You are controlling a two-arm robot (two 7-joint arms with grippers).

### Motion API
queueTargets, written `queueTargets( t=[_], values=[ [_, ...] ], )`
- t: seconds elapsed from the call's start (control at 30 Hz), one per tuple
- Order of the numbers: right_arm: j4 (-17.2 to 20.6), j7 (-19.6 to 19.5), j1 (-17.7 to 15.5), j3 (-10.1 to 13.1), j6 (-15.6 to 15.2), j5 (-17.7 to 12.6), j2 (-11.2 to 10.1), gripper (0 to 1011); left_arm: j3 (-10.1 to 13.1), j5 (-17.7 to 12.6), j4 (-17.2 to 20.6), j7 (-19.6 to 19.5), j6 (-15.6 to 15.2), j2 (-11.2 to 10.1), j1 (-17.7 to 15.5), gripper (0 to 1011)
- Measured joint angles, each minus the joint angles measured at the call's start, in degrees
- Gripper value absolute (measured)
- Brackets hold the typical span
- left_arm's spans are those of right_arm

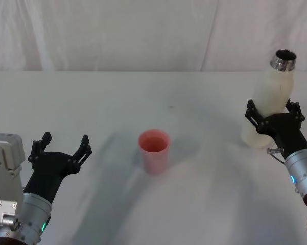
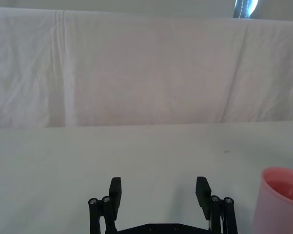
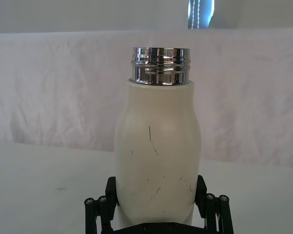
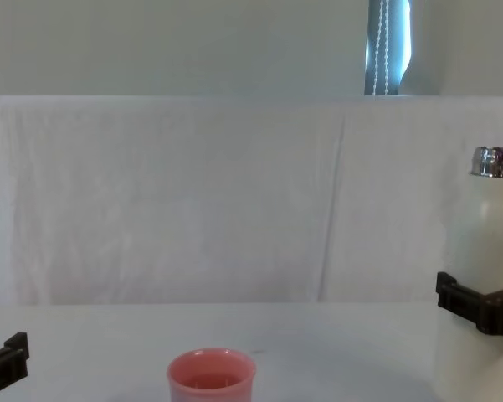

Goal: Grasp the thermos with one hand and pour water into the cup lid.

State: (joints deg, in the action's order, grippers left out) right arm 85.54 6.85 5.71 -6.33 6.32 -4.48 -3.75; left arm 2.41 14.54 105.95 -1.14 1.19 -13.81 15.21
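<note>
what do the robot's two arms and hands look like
Both match: the left hand and right hand are matte black with paired linkage fingers and visible screw heads. Behind each sits a black tapered wrist, then a silver ribbed collar with a small glowing green-blue light. A grey boxy module sits beside the left arm.

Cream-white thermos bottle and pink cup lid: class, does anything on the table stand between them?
Nothing visible does. The right tool grips the cream-white thermos bottle with its steel neck, and only bare white table lies between it and the small salmon-pink cup lid.

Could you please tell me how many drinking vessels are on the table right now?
2: a small salmon-pink cup lid stands mid-table, and a tall cream-white thermos with a steel neck stands at the right, between the right gripper's fingers.
</note>
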Motion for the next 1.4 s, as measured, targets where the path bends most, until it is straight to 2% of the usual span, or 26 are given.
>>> queueTargets(
  t=[0.23, 0.33, 0.63, 0.9, 1.4],
  values=[
    [0.2, 0.2, 0.4, -0.2, 0.2, 0.2, -0.4, 960, 0.0, 0.0, 0.0, 0.0, 0.0, 0.0, 0.0, 1001],
    [0.4, 0.1, 0.4, -0.5, 0.4, 1.2, -0.9, 960, 0.0, 0.0, 0.0, 0.0, 0.0, 0.0, 0.0, 1001],
    [1.6, -1.9, 0.2, -1.6, 1.2, 6.6, -2.1, 960, 0.0, 0.0, 0.0, 0.0, 0.0, 0.0, 0.0, 1001],
    [2.8, -2.5, 0.0, -2.1, 1.9, 9.6, -2.8, 960, 0.0, 0.0, 0.0, 0.0, 0.0, 0.0, 0.0, 1001],
    [5.0, -1.8, 1.1, -5.5, 1.9, 18.4, -6.3, 960, 0.0, 0.0, 0.0, 0.0, 0.0, 0.0, 0.0, 1001]
  ],
)
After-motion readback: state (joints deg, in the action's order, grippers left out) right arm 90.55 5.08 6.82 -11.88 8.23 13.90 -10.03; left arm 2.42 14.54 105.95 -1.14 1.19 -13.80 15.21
